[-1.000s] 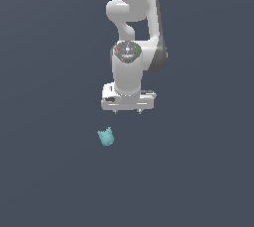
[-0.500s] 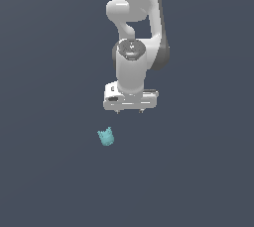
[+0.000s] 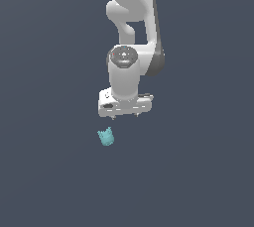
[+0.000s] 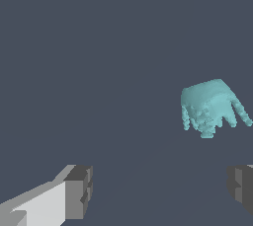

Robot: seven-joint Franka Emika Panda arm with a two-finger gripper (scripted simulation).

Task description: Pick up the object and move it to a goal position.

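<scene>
The object (image 3: 105, 137) is a small teal lumpy thing with short spikes on one edge, lying on the dark grey floor. In the exterior view it sits just below and slightly to the left of my gripper (image 3: 125, 116), apart from it. The white arm hangs above with the hand pointing down. In the wrist view the object (image 4: 211, 107) lies ahead of the fingers, nearer one dark finger pad (image 4: 241, 186) than the other. My gripper (image 4: 159, 190) is open with nothing between its fingers.
A flat dark grey surface fills both views. The white arm (image 3: 133, 28) rises to the top of the exterior view.
The gripper has lowered and shifted slightly towards the exterior view's left, closer to the object. The object has not moved.
</scene>
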